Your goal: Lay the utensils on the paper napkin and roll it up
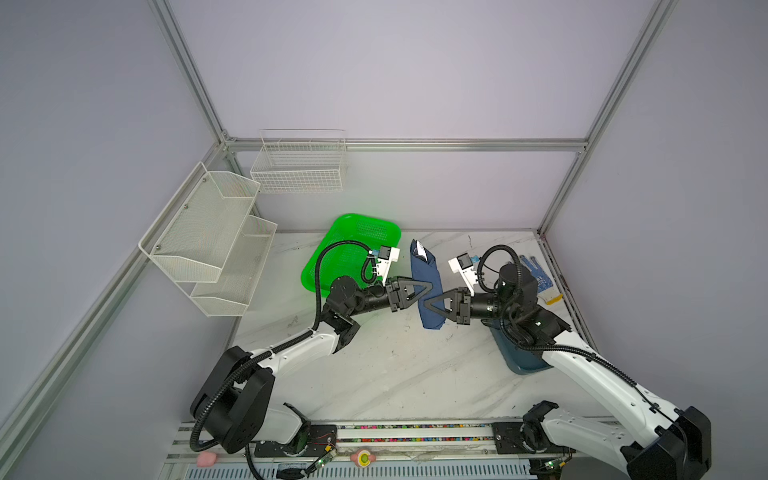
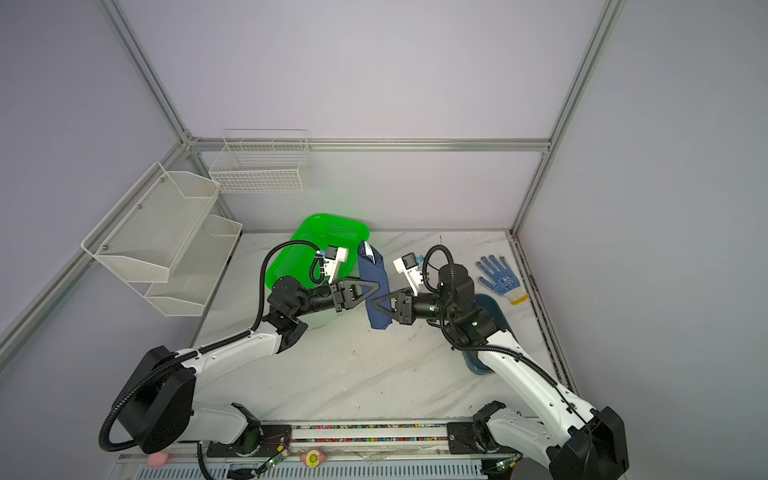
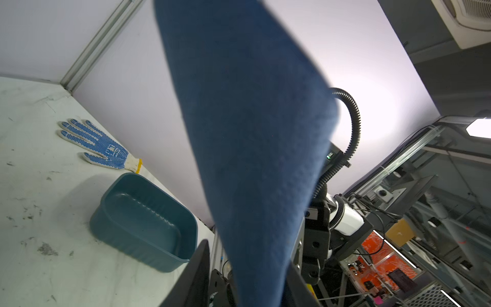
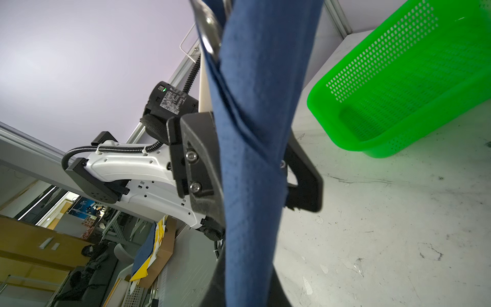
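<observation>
The paper napkin [image 1: 424, 270] [image 2: 374, 270] is a dark navy roll held above the table, lying front to back. Shiny utensils [image 1: 420, 249] [image 4: 210, 21] poke out of its far end; the rest of them is wrapped inside. My right gripper [image 1: 428, 306] [image 4: 249, 265] is shut on the roll from the right, both fingers pressed against it. From the left, my left gripper [image 1: 428, 291] [image 3: 247, 255] stands round the napkin [image 3: 252, 133] with its jaws open. One of its fingers [image 3: 196, 273] is clear of the paper.
A green basket [image 1: 353, 245] sits behind the left gripper. A dark teal tray [image 3: 143, 220] lies under the right arm, with a blue-dotted glove [image 2: 498, 278] beyond it. White wire racks [image 1: 216, 232] hang on the left wall.
</observation>
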